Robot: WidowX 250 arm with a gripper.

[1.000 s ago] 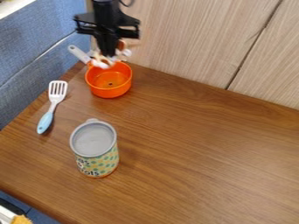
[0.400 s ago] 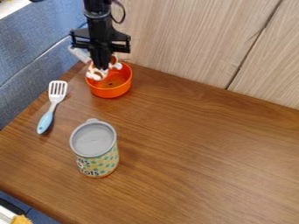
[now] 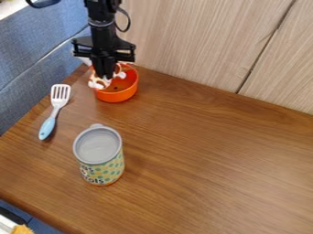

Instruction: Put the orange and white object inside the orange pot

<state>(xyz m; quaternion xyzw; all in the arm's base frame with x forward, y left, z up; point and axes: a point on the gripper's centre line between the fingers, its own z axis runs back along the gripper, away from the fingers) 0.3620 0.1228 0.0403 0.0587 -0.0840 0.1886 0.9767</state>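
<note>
The brown wooden bench (image 3: 214, 155) takes up most of the view, with a pale wood-grain panel (image 3: 196, 41) standing behind it and a blue surface (image 3: 36, 55) along its left side. From the top comes the black arm (image 3: 98, 16), its claw (image 3: 105, 76) hanging down at the pot and closed on the orange and white object. The tall patterned can (image 3: 103, 169), with a grey top, stands upright toward the near left of the bench. Beyond it, near the far left corner, sits the orange pot (image 3: 120, 97). Left of both lies the spatula (image 3: 56, 109), slotted white head pointing away, light blue handle nearer. Smallest is the orange and white object (image 3: 96, 84), at the left part of the pot's opening; whether it touches the pot cannot be told.
</note>
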